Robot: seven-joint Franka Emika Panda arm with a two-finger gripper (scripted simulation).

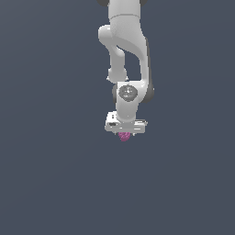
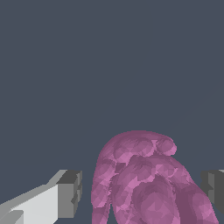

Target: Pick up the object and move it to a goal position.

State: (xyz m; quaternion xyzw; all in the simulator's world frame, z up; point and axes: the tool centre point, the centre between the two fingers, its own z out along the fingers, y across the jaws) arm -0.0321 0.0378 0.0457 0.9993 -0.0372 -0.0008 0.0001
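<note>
Count first: one arm (image 1: 124, 50), one gripper (image 1: 125, 132), one object (image 1: 124, 136), and I see no other item in either view. Arm is white, comes down from the top of the exterior view and points straight down over a plain dark slate-grey bench (image 1: 55, 183).

Object is a magenta-pink lumpy blob, berry-like, much narrower than the white gripper body. From the exterior view I see it peeking out right under the gripper, roughly centred, most of it hidden by the hand.

Wrist view gives me more: the object (image 2: 148, 183) sits between two grey fingertips (image 2: 70, 192), one on each side, the second one at the frame edge (image 2: 214, 190). I count two pads, both apart from the blob: a strip of bench shows between the nearer pad and the pink surface, and a thinner gap on the other side. So the jaws stand wide, straddling the object, not touching it as far as I can see.

Whether the blob rests on the bench I cannot tell for sure; its base is cut off in the wrist view.
</note>
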